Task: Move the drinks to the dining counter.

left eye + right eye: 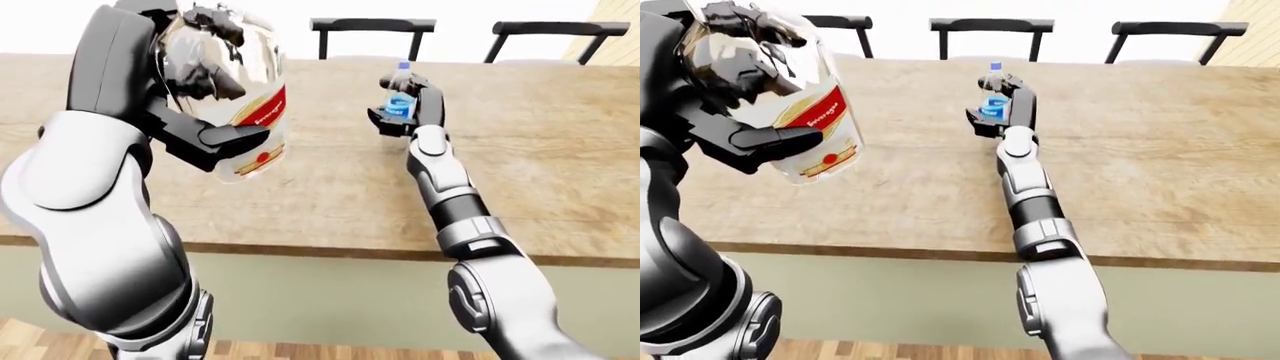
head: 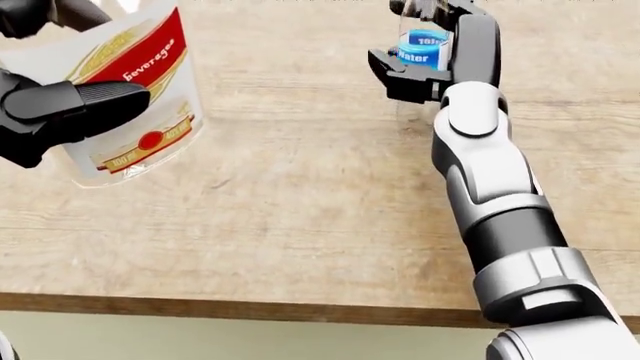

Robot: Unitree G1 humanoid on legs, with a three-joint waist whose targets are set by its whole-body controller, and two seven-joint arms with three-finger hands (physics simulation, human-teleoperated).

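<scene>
My left hand (image 1: 222, 86) is shut on a large clear bottle (image 1: 255, 112) with a red and gold "beverage" label. It holds the bottle tilted, high above the left part of the wooden dining counter (image 1: 300, 202). My right hand (image 1: 405, 112) is stretched out over the counter's middle and shut on a small water bottle (image 2: 424, 46) with a blue label and blue cap. The water bottle is upright. I cannot tell if its base touches the counter.
Black chairs (image 1: 988, 27) stand along the counter's far side, at the top of the eye views. The counter's near edge (image 1: 300, 251) runs across below my arms, with a pale green panel under it and wood floor (image 1: 300, 351) at the bottom.
</scene>
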